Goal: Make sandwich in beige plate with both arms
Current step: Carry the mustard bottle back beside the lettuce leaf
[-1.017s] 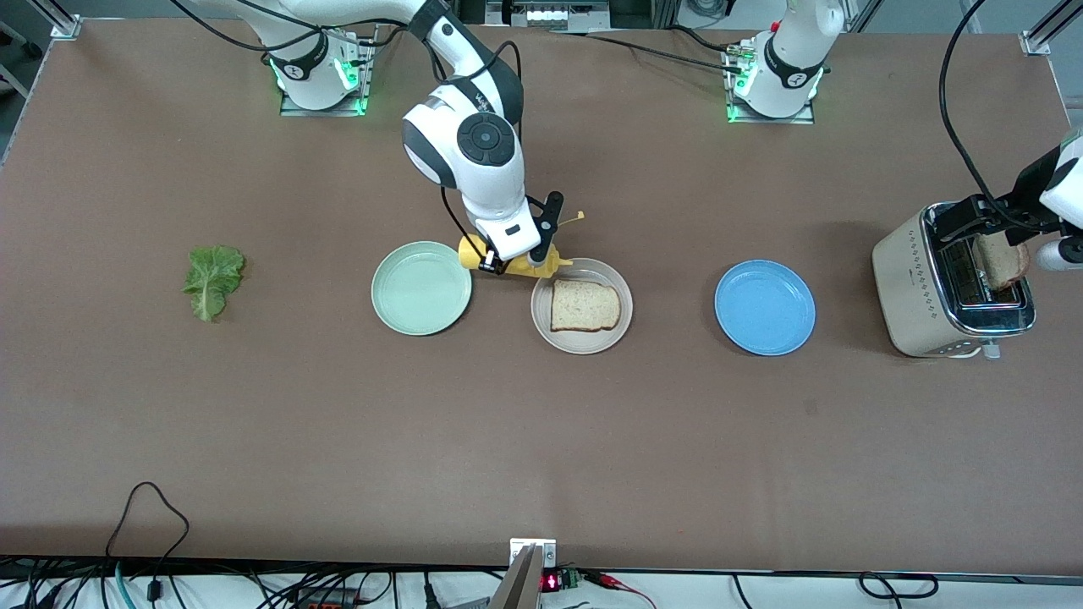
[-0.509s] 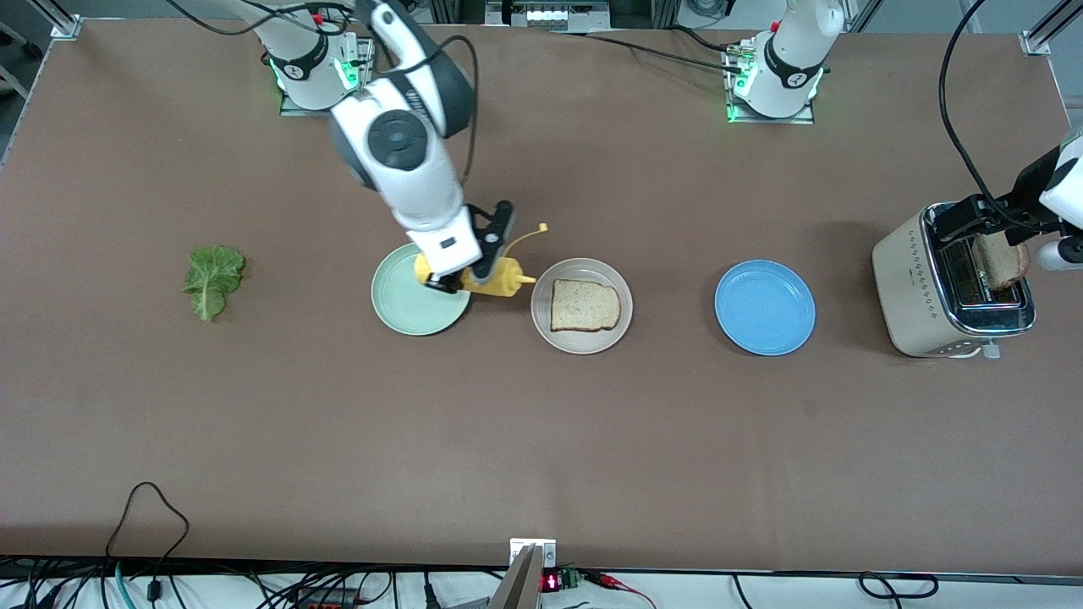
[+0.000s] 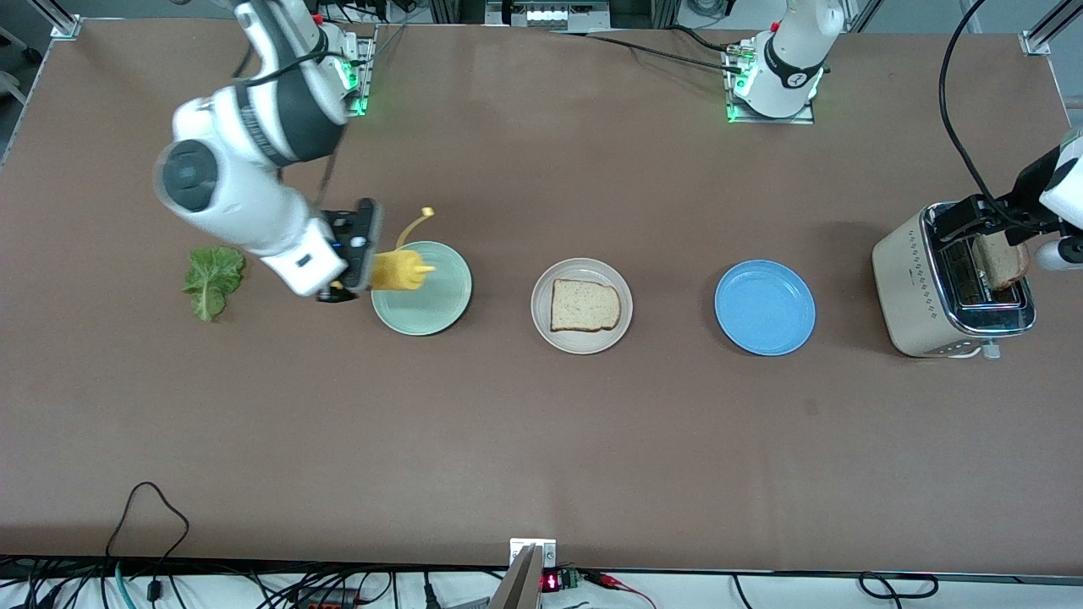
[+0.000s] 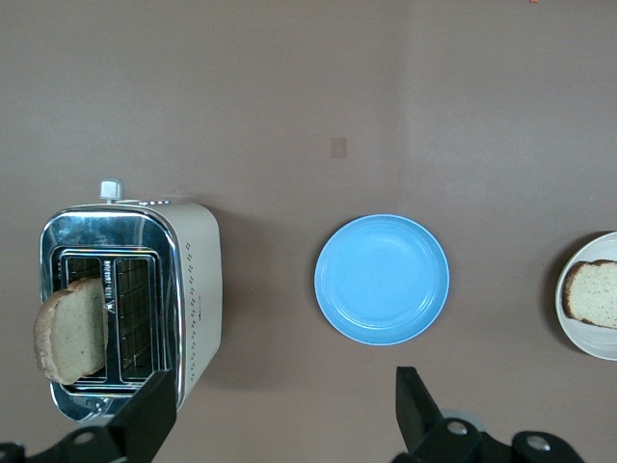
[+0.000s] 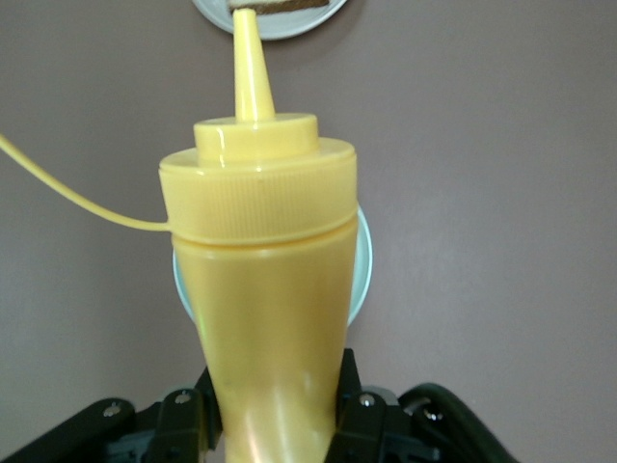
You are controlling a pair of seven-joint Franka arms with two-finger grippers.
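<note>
The beige plate (image 3: 582, 345) holds a single bread slice (image 3: 585, 305), lying flat. My right gripper (image 3: 360, 271) is shut on a yellow squeeze bottle (image 3: 398, 272), held on its side over the mint-green plate (image 3: 440, 309), nozzle toward the beige plate. In the right wrist view the fingers (image 5: 188, 424) clamp the bottle (image 5: 260, 289) low on its body. A lettuce leaf (image 3: 212, 280) lies on the table toward the right arm's end. My left gripper (image 4: 280, 415) hangs open and empty beside the toaster (image 4: 198, 289), where another bread slice (image 4: 69, 328) stands in a slot.
A blue plate (image 3: 764, 307) sits bare between the beige plate and the toaster (image 3: 922, 288). The bottle's loose cap strap curls up beside the nozzle. Cables lie along the table edge nearest the front camera.
My right arm has swung the yellow bottle away from the beige plate, across the mint-green plate toward the lettuce. The left arm has stayed still.
</note>
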